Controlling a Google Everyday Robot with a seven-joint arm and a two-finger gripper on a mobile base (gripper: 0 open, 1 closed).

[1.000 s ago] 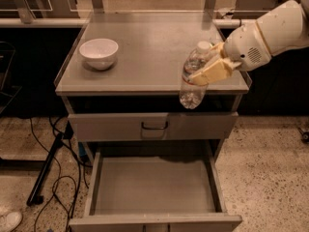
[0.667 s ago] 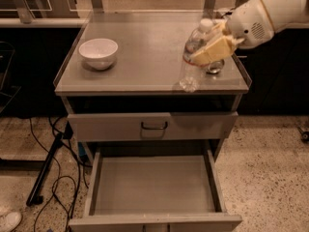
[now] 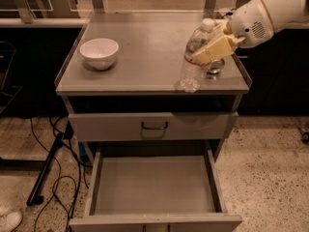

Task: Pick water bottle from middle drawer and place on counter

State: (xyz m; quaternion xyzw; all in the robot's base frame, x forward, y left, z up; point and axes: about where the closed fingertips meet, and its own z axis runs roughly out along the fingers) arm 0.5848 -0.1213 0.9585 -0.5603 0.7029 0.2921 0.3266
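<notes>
Coming in from 2 o'clock on a white arm [image 3: 275, 8], the gripper [image 3: 202, 56] sits over the right side of the tabletop [image 3: 145, 42], its beige fingers [image 3: 217, 46] pinching the upper body of the water bottle [image 3: 189, 75]. That bottle is clear and ribbed with a white cap. It leans so that the cap points toward 1 o'clock and the base toward 7 o'clock. It lies at about 4 o'clock on the tabletop, with its base close to the front edge; whether the base is touching the surface or is just above it I cannot tell. Just beside the bottle at its 3 o'clock, partly hidden under the gripper, is a small dark round object [image 3: 215, 67] that I cannot identify. A white bowl [image 3: 99, 52] stands upright at about 9 o'clock on the tabletop, well apart from the bottle. Below the front edge, a grey drawer front [image 3: 111, 125] with a dark bar handle [image 3: 154, 125] is closed. Under it, toward 6 o'clock, the middle drawer [image 3: 154, 187] is pulled out, its flat grey floor and low side walls in full view. Dark cables [image 3: 60, 178] trail across the speckled floor [image 3: 270, 178] at 8 o'clock, and a light shoe [image 3: 8, 220] shows in the corner at 7 o'clock.
</notes>
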